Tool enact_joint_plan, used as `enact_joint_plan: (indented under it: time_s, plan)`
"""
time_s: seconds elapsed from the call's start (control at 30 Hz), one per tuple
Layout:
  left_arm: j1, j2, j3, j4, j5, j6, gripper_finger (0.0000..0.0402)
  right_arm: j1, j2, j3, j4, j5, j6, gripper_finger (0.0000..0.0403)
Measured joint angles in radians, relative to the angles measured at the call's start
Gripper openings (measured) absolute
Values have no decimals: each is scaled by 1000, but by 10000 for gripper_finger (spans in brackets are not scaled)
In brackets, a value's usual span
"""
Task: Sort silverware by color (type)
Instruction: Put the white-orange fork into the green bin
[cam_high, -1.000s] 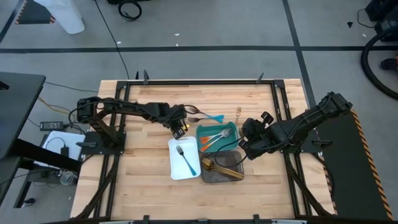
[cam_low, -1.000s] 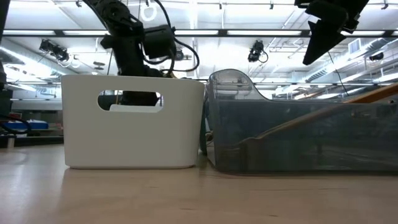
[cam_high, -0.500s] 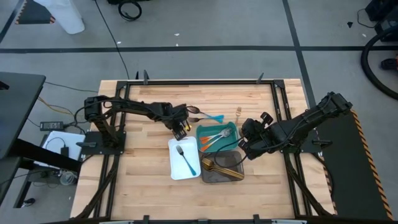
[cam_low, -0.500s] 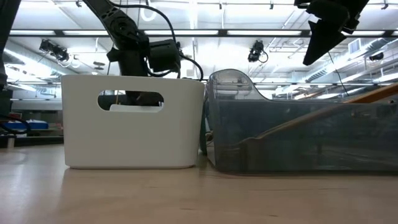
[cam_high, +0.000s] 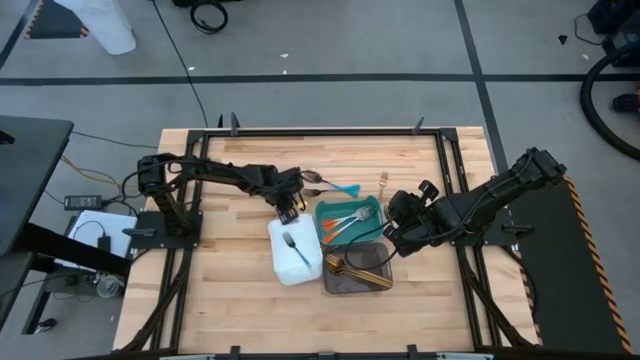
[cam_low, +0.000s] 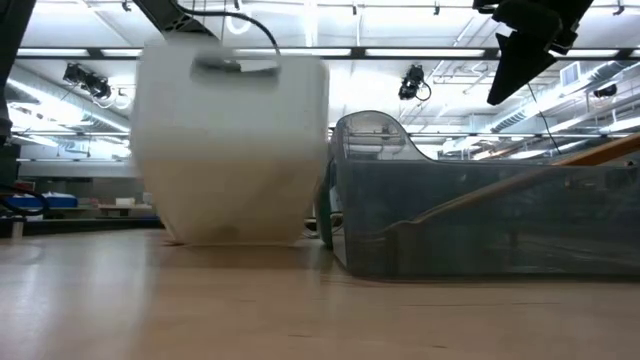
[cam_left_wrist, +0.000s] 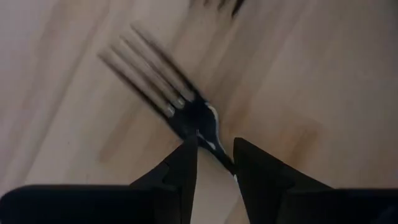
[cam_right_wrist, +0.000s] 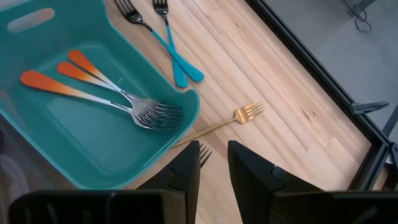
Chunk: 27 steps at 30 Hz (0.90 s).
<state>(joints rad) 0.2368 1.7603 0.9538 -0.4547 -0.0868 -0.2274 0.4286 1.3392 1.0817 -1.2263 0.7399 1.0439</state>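
Note:
My left gripper (cam_high: 291, 208) points steeply down at the far rim of the white tray (cam_high: 283, 270), which is tipped up and blurred in the low view (cam_low: 230, 150). A blue-handled fork (cam_high: 296, 250) lies inside it. In the left wrist view my fingers stand apart (cam_left_wrist: 214, 146) with a dark fork's neck (cam_left_wrist: 211, 134) in the gap; its tines (cam_left_wrist: 149, 68) spread over the wood. My right gripper (cam_right_wrist: 213, 152) hangs open above the table by the teal tray (cam_right_wrist: 186, 106), which holds orange-handled forks (cam_right_wrist: 93, 87). My left gripper comes from above at the white tray's far rim (cam_high: 275, 224). The tray stands tilted, its near end raised and its far end down. The gripper hides the place of contact. Whether the fingers touch the fork's neck between them, I cannot tell.
Two blue-handled forks (cam_high: 340, 188) and a gold fork (cam_right_wrist: 239, 115) lie on the wood beyond the teal tray. The grey tray (cam_high: 384, 282) with gold utensils (cam_high: 355, 268) stands right of the white one. Black frame rails edge the table.
My left gripper has sunk toward the white tray's far rim. The tray, flat on the table half a second ago, has tipped: its near end has lifted and its far end has stayed down. My right arm has kept still.

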Motion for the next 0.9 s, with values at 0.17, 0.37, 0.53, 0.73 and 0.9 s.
enact_joint_plan:
  time_s: [0.17, 0.37, 0.53, 0.73, 0.9]
  plan:
    - [-19, -5, 0, -5, 24, -1, 104, 0, 0, 0, 0, 0, 0, 93]
    - [-42, -6, 24, -17, 25, 6, 104, 0, 0, 0, 1, 0, 0, 93]
    - [-43, -7, 26, -34, 25, 20, 104, 0, 0, 0, 5, 0, 0, 93]
    - [-42, -81, 27, -55, 21, 51, 103, 0, 0, 0, 11, 0, 0, 93]
    - [-46, -184, 15, -173, -17, 67, 103, 0, 0, 0, 12, 0, 0, 93]
